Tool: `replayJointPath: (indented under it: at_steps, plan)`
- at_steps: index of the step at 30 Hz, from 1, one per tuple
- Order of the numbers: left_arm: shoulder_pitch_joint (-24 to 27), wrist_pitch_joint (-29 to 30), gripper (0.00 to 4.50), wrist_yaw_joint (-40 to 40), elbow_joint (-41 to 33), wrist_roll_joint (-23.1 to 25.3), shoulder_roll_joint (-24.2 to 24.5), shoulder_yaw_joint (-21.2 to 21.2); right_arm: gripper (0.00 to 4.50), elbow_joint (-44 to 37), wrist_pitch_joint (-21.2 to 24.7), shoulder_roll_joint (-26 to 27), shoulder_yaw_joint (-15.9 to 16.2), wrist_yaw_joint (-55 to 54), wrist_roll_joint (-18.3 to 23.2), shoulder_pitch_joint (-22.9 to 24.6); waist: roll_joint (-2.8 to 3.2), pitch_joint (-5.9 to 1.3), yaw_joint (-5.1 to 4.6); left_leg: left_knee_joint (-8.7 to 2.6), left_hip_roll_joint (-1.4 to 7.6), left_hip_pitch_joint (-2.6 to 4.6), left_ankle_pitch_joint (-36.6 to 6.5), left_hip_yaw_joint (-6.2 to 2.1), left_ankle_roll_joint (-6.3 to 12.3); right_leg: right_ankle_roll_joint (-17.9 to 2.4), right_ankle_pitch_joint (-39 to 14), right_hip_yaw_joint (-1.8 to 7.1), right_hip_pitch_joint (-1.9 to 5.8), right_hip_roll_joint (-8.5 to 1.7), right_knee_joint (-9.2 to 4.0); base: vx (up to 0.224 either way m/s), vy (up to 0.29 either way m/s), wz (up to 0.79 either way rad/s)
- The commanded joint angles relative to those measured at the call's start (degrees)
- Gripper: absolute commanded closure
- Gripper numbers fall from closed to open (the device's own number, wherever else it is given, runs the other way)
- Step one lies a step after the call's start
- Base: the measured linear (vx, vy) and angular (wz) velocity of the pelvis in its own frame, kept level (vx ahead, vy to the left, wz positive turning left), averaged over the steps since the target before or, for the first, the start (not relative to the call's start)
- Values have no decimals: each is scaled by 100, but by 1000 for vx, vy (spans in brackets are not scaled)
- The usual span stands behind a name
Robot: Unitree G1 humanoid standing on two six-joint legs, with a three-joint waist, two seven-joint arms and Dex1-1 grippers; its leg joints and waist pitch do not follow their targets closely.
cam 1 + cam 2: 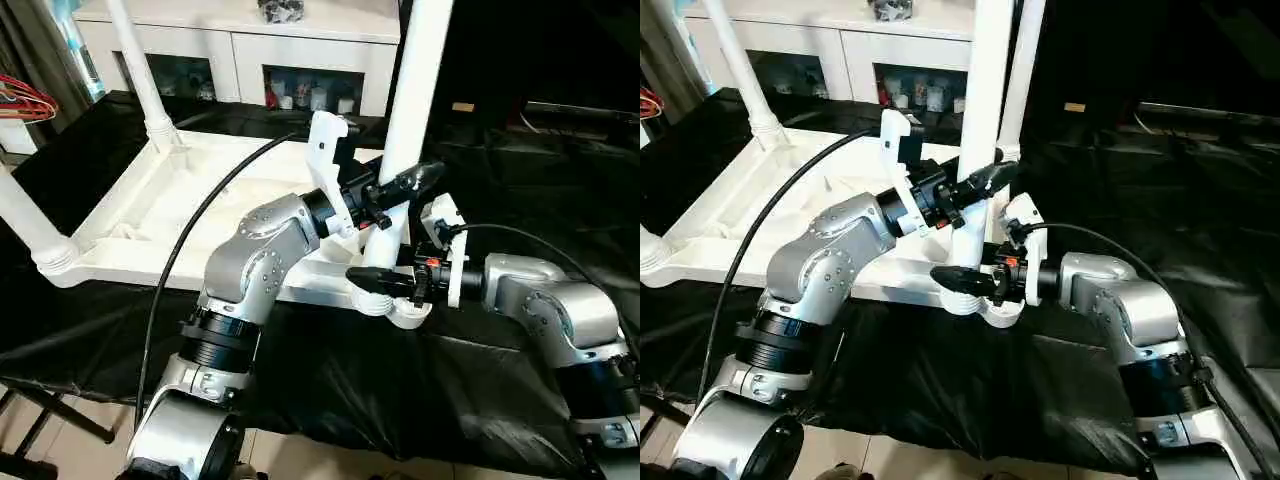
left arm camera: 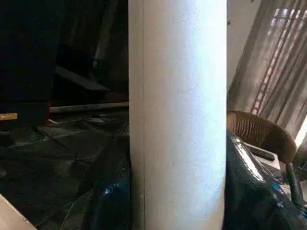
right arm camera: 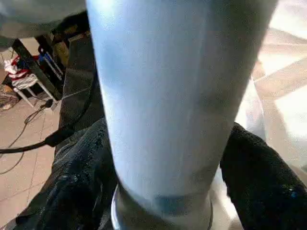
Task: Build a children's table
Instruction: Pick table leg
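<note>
The top lies underside up on the black cloth, with legs standing at its 9 and 12 o'clock corners. A third leg stands upright in the socket at about 4 o'clock. The left gripper is closed around this leg partway up. The right gripper grips it lower, just above the socket, though its far finger is hidden, so how tightly is hard to judge. A cabinet stands at 12 o'clock.

head eyes: high, facing down-forward, shared table leg | wrists: pressed close against that leg
</note>
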Motion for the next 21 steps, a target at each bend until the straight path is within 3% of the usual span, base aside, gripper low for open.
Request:
replayJointPath:
  at_steps: [1, 3, 20, 21]
  plan:
    - [10, 28, 265, -43, -138, 20, 22, -53, 114, 60, -79, 8, 5, -7, -12, -98, -115, -439, 5, -352, 104, 37, -648, -57, 292, -1090, -1338, 212, 357, -239, -393, 0, 0, 0]
    - [9, 31, 265, -61, -130, 30, 29, -74, 114, 63, -98, 10, 1, -2, -18, -98, -117, -442, 5, -352, 105, 37, -646, -57, 287, -1094, -1310, 213, 358, -237, -390, 0, 0, 0]
    - [-112, 6, 266, 182, 98, 81, 2, 49, 257, 82, -198, 83, 21, 20, -73, -57, -89, -443, 5, -353, 103, 41, -696, -59, 266, -1152, -1233, 210, 362, -237, -390, 0, 0, 0]
    - [-124, 29, 231, 185, 107, 84, 19, 52, 258, 78, -213, 98, 18, 10, -76, -46, -75, -444, 7, -352, 101, 40, -702, -62, 261, -1153, -1237, 210, 363, -238, -388, 0, 0, 0]
